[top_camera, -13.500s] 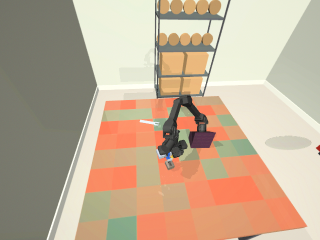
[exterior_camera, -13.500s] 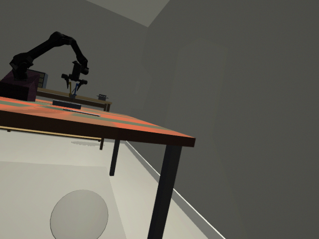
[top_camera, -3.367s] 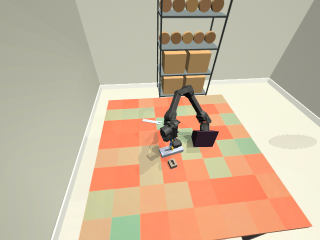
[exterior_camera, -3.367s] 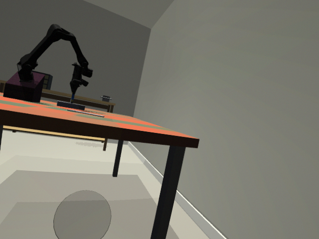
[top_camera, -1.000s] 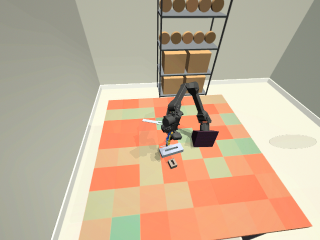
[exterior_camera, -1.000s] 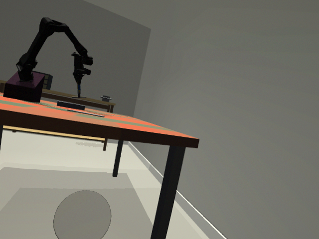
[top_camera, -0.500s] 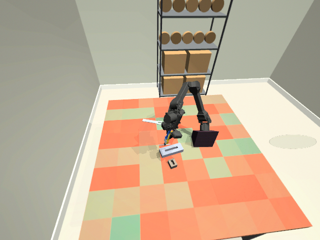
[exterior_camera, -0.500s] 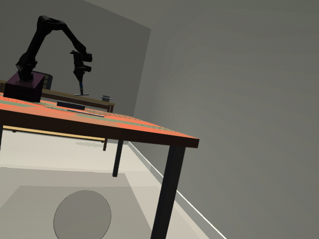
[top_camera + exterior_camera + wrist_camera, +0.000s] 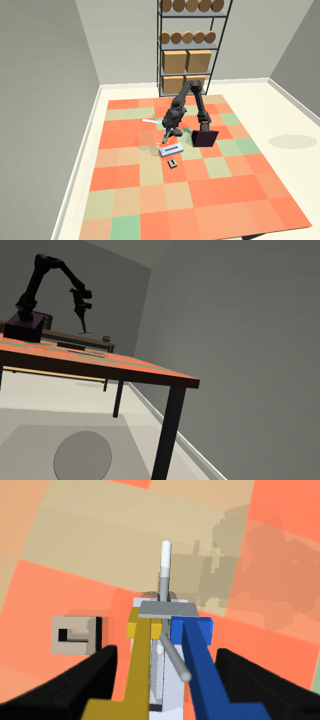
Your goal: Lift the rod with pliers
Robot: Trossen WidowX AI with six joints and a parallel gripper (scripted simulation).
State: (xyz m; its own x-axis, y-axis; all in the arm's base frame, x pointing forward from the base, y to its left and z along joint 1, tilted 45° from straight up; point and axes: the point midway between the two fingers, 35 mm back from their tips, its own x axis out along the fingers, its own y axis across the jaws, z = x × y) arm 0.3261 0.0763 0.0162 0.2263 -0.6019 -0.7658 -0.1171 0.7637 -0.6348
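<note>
End effector (image 9: 170, 129) (image 9: 81, 315) (image 9: 167, 655) around pliers (image 9: 165, 138) (image 9: 83, 324) (image 9: 168, 609), wrist-view clearest

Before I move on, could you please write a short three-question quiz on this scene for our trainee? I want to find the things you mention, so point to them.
1. Fill in: the pliers (image 9: 167, 136) (image 9: 83, 322) (image 9: 205, 675) have one yellow handle and one ____ handle.
2. Where is the rod (image 9: 158, 143) (image 9: 89, 331) (image 9: 165, 562)?
A) Inside the small tan block
B) At the pliers' lower end, above the table (image 9: 178, 219) (image 9: 144, 371)
C) On the floor
3. True or false: the claw (image 9: 172, 131) (image 9: 82, 313) (image 9: 167, 655) is wide open and holds nothing.

Key: 1 blue; 2 B; 3 false
</note>
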